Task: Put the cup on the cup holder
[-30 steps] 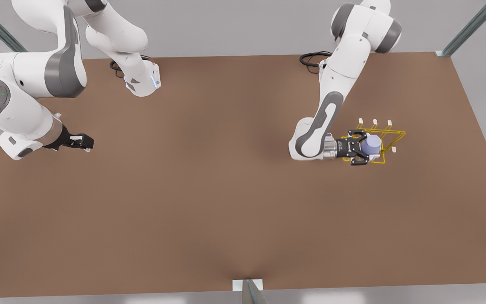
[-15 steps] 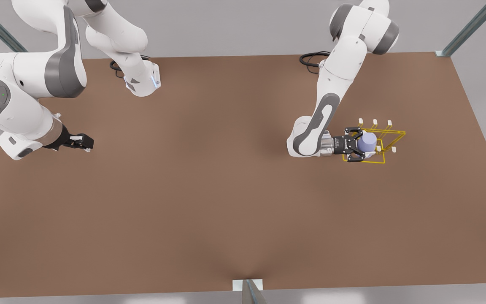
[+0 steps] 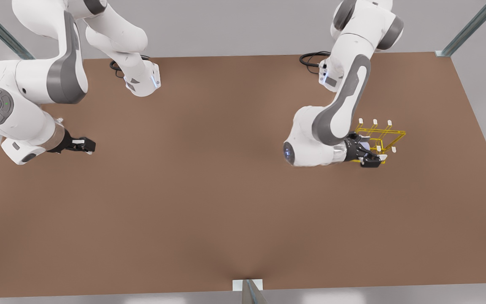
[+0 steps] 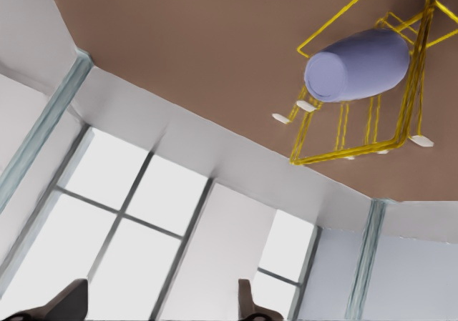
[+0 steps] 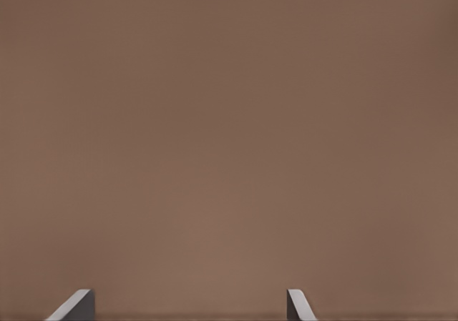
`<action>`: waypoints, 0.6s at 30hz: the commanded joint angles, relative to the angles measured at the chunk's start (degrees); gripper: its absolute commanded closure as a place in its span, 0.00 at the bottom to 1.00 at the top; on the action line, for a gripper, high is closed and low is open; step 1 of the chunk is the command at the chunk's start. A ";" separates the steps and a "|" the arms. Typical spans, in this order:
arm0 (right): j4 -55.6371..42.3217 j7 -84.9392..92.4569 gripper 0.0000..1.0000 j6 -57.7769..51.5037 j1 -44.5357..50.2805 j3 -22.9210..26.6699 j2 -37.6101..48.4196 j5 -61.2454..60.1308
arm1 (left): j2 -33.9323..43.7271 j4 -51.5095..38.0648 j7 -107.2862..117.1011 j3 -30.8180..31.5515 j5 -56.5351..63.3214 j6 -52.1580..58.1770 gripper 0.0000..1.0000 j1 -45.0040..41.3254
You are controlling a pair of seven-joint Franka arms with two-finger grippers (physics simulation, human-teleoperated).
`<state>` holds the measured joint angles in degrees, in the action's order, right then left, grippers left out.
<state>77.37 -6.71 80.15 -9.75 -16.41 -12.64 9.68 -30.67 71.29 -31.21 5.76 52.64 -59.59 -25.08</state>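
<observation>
At the front view's left, the right gripper (image 3: 83,145) hangs low over the bare brown tabletop (image 3: 209,190), fingers spread wide w/ nothing btwn them. That arm is waiting, parked well apart from the action so it doesn't get in the way. Moving across to the front view's right: the left gripper (image 3: 369,159) sits at the near edge of the thin yellow wire cup holder w/ white-tipped prongs (image 3: 384,131). Its wrist view shows both fingertips far apart and empty, so it's wide open, not holding anything. And there's the small lavender-blue tapered cup (image 4: 358,65), up on the rack, lying tilted across the wires, apparently slipped over a prong, though I can't tell how firmly it's seated. Looks like the release is done; open fingers make sense, letting the rack carry the cup. Vs half a sec ago: the cup was clamped btwn the jaws above the frame, plainly visible from the front. Now the wrist has rolled over, the forearm covers more of the rack, and the cup is out of the grip. The right arm has barely shifted.
</observation>
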 commanded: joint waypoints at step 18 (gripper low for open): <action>-2.40 0.38 0.00 -0.87 -3.43 -0.02 -6.35 -2.83 | 22.76 -0.89 22.86 -0.58 -43.14 -10.02 0.00 16.65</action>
